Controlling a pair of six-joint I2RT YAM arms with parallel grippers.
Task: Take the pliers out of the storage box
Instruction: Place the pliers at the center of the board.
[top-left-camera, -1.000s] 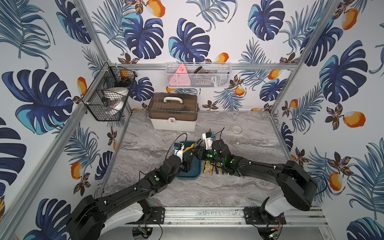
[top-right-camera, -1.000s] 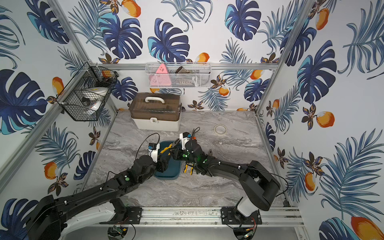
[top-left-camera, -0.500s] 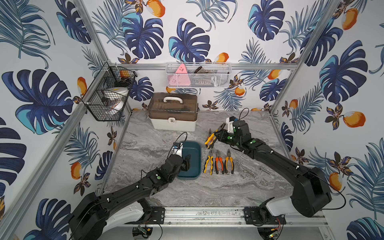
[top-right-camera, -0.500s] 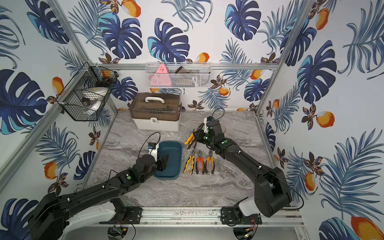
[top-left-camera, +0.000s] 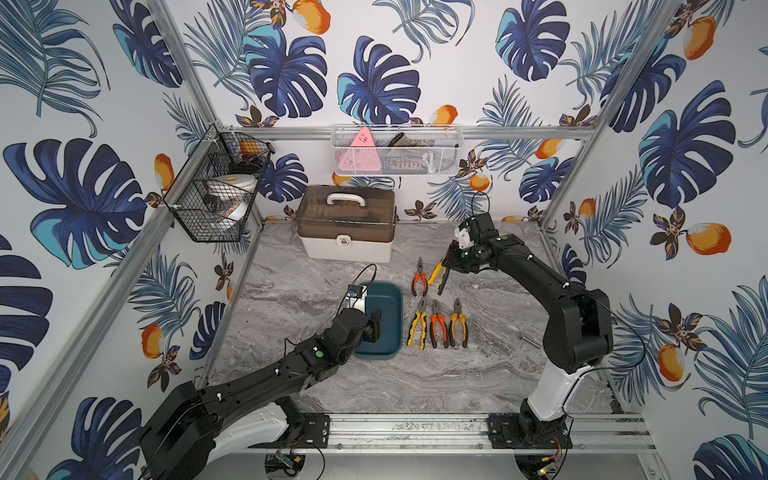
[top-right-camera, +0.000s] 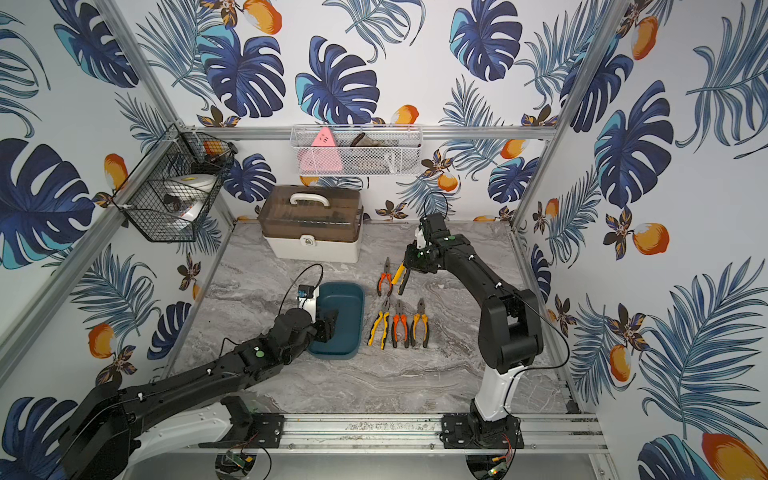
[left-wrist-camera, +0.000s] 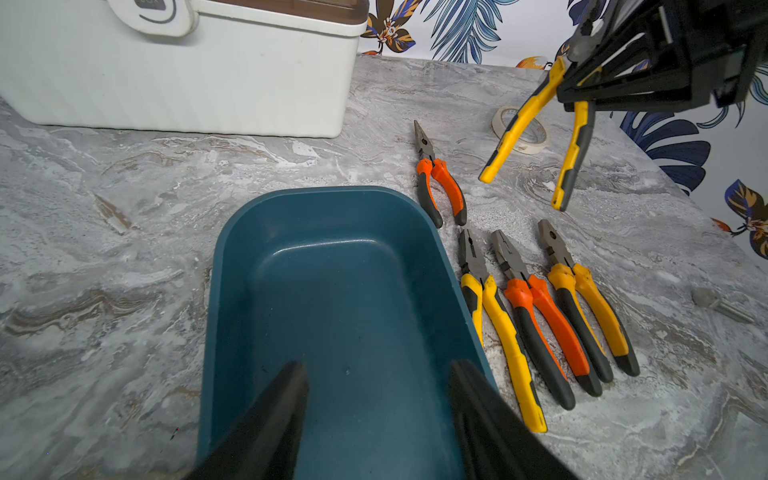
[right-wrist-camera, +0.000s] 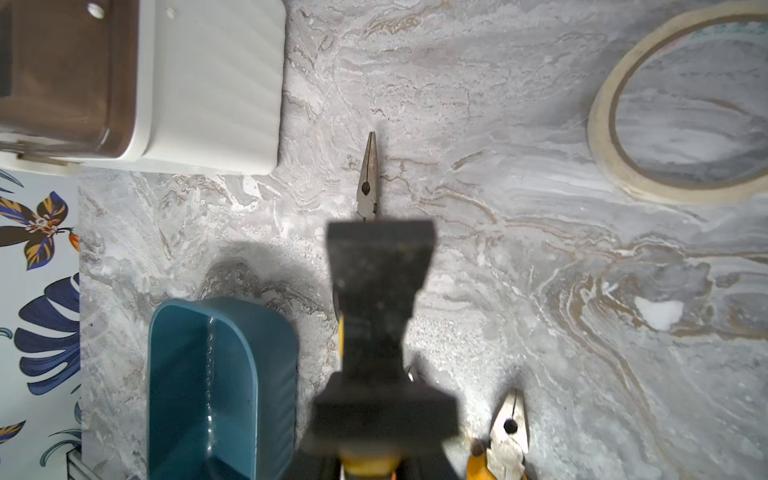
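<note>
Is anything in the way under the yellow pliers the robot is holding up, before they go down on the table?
Nothing visible. The right gripper holds the yellow pliers in the air. The table below them looks bare. The orange long-nose pliers and the tape roll lie off to the sides.

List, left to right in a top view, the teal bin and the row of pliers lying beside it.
storage box → yellow-handled pliers → orange-handled pliers → amber-handled pliers
</note>
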